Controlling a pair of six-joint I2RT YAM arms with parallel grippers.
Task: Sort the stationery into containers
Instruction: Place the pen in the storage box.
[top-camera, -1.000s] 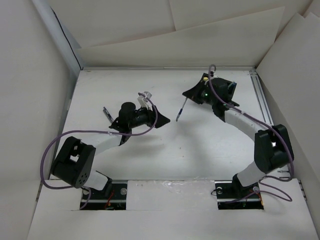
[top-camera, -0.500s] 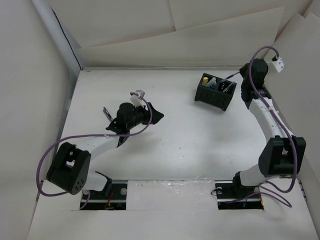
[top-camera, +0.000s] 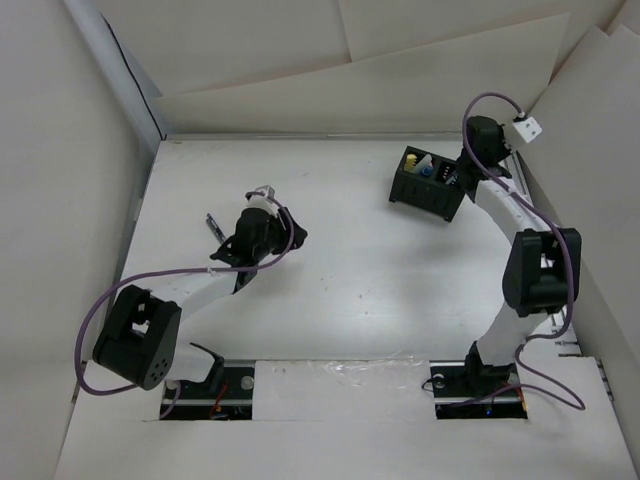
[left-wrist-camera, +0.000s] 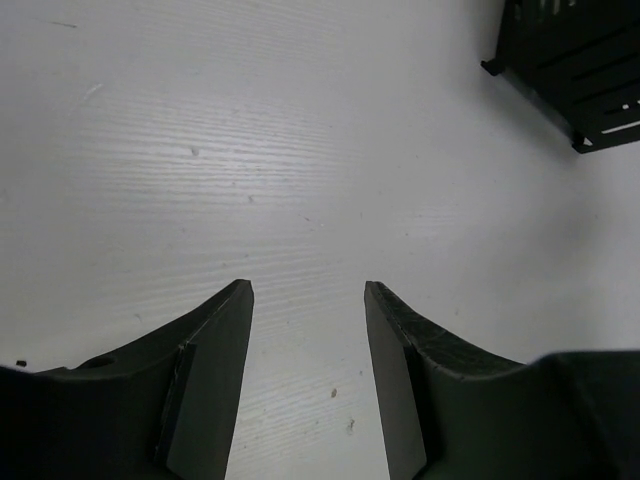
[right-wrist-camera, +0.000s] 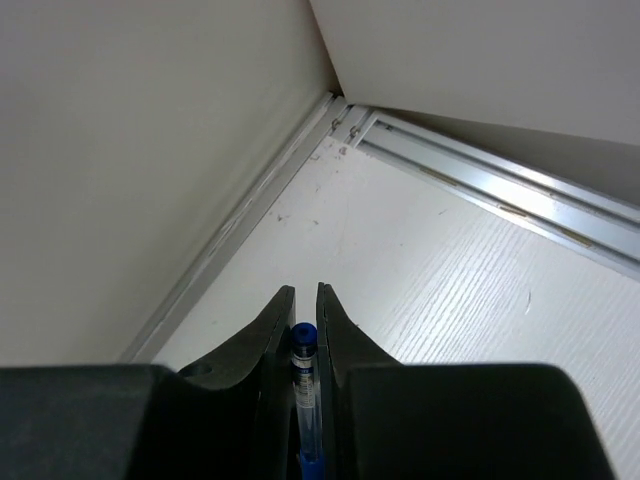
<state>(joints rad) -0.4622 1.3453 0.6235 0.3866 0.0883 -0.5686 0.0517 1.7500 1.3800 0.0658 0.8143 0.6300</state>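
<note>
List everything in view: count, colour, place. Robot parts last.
container: one, black, far right of the table, next to the right wrist.
stationery in the container: several pieces, yellow and blue tops showing; exact count unclear.
blue-capped pen: one, clamped between the right gripper's fingers.
slim dark item: one, lying on the table left of the left arm; probably a pen.
table: one, white.
metal rail: silver, along the table edge near the far right corner.
left gripper: black, open, over bare table.
right gripper: black, shut on the blue-capped pen, pointing toward the corner.
</note>
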